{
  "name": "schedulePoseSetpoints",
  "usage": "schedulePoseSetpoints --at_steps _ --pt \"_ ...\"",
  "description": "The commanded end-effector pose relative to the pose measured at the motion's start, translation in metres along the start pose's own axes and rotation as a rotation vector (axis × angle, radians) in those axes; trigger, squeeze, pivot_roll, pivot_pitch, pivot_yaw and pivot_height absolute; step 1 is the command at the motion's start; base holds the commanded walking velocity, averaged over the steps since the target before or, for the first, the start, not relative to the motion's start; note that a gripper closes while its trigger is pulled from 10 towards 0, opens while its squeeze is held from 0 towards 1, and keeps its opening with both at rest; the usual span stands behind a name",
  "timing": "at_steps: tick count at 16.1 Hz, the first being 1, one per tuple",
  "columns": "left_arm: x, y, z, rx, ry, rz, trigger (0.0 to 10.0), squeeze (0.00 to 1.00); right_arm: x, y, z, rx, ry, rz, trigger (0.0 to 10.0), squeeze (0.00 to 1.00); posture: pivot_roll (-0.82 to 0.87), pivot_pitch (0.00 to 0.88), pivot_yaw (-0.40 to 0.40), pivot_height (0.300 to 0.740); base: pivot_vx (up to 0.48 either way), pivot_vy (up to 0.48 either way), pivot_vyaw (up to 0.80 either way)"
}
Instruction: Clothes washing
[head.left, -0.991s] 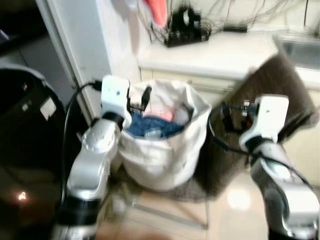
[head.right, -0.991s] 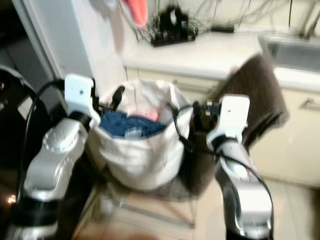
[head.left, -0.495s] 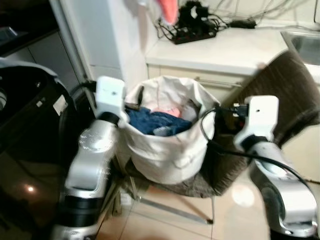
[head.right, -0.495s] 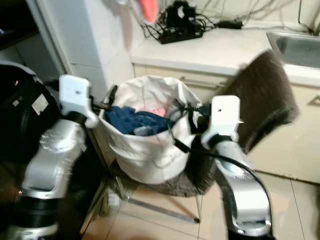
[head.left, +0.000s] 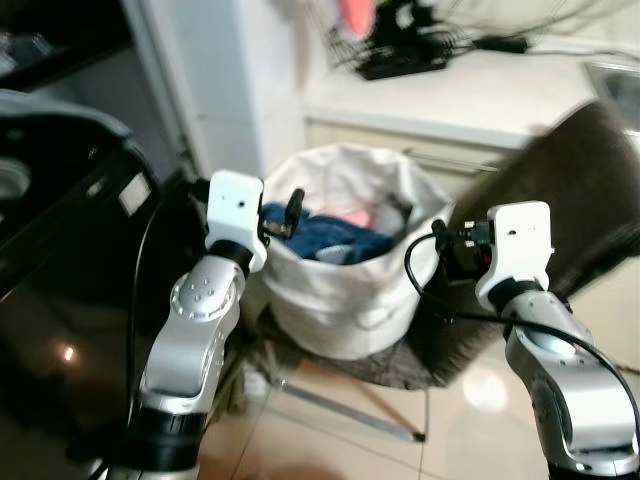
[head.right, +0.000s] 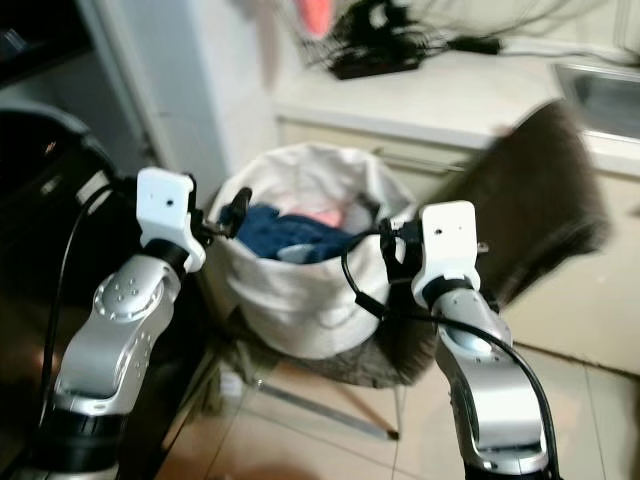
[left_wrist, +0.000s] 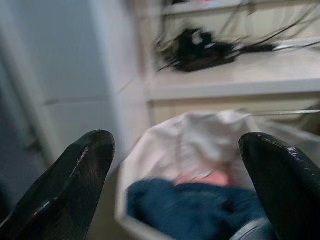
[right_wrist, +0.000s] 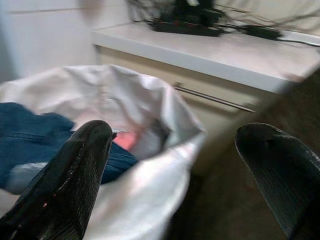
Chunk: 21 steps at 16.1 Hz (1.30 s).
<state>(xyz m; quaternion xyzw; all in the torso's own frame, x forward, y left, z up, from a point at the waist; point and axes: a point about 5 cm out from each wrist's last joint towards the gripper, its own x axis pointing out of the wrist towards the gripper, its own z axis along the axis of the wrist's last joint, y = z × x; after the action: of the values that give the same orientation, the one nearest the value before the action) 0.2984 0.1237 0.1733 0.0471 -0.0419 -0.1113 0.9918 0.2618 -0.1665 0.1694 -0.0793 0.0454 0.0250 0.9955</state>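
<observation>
Fingers spread wide, the left claw (left_wrist: 175, 185) hovers at the left rim of the white laundry bag (head.left: 350, 300), which sits on a chair (head.left: 540, 200) holding blue clothes (head.left: 325, 235). Beyond stands the counter (head.left: 470, 85). The right claw (right_wrist: 175, 175) gapes at the bag's right rim.

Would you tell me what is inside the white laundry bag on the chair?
The white laundry bag holds a blue garment on top and something pink behind it; anything deeper is covered.
</observation>
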Motion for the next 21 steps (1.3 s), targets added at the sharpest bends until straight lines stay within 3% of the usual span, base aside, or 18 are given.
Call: schedulePoseSetpoints --at_steps 1,9,12,21 --pt "-0.004 0.006 0.004 0.015 -0.026 0.035 10.0 0.00 0.000 0.005 0.000 0.005 -0.009 0.038 10.0 0.00 -0.08 0.000 0.034 0.740 0.244 0.000 0.80" --pt "-0.011 0.006 0.008 0.021 -0.046 0.038 10.0 0.00 -0.002 0.013 -0.001 -0.007 -0.027 0.106 10.0 0.00 -0.07 0.000 0.032 0.740 0.242 0.000 0.80" --pt "-0.011 0.006 0.009 0.022 -0.048 0.030 10.0 0.00 -0.005 0.013 -0.003 0.037 -0.024 0.090 10.0 0.00 -0.07 0.000 0.041 0.740 0.244 0.000 0.00" --pt "-0.008 0.007 0.007 0.008 -0.040 0.032 10.0 0.00 -0.007 0.016 -0.005 0.034 -0.008 0.101 10.0 0.00 -0.08 0.000 0.049 0.740 0.241 0.000 0.00"
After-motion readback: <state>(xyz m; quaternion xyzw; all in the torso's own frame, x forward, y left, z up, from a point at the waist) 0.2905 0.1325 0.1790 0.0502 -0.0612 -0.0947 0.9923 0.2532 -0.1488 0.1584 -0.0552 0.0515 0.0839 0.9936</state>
